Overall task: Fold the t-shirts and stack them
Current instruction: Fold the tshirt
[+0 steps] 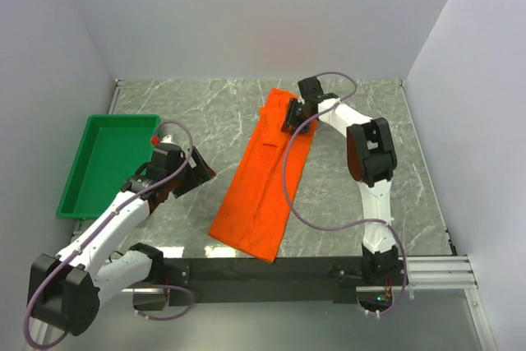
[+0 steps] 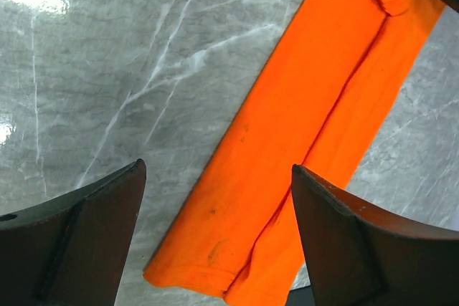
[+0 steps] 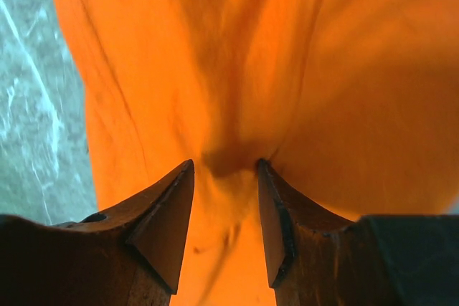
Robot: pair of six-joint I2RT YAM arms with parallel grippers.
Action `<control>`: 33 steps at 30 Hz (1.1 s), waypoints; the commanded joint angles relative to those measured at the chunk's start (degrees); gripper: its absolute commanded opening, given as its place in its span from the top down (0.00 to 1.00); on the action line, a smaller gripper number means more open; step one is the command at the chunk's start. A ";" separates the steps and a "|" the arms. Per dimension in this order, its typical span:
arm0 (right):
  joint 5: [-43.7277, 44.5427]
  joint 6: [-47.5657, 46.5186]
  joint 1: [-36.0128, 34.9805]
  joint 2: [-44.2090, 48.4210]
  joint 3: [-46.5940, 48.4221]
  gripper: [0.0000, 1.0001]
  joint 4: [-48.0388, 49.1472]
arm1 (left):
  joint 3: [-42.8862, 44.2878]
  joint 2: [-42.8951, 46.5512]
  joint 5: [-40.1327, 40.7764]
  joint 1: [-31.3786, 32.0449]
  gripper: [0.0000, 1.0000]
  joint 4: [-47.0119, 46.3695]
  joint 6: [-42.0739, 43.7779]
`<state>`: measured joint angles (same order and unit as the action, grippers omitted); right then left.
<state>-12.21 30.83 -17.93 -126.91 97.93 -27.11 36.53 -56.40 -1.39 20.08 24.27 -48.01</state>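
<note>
The orange t-shirt (image 1: 263, 178) lies on the marble table as a long narrow strip, folded lengthwise, running diagonally from the far middle to the near edge. My right gripper (image 1: 292, 117) is at its far end, and in the right wrist view its jaws (image 3: 226, 163) pinch a puckered bunch of the cloth (image 3: 287, 48). My left gripper (image 1: 201, 172) is open and empty, held above the table just left of the strip. In the left wrist view it (image 2: 219, 170) frames the shirt's near hem (image 2: 301, 127).
A green tray (image 1: 111, 162) sits at the left side of the table, beside the left arm. White walls close in the table on three sides. A black strip (image 1: 271, 270) runs along the near edge between the arm bases.
</note>
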 commanded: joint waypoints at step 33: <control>1.92 -2.54 -3.07 29.50 -13.34 0.42 -5.58 | -1.90 -7.67 -5.46 7.87 0.21 10.09 -2.79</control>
<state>-16.01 27.57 -19.00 -105.84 92.68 -29.98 35.09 -63.77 -4.62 26.41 32.01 -50.48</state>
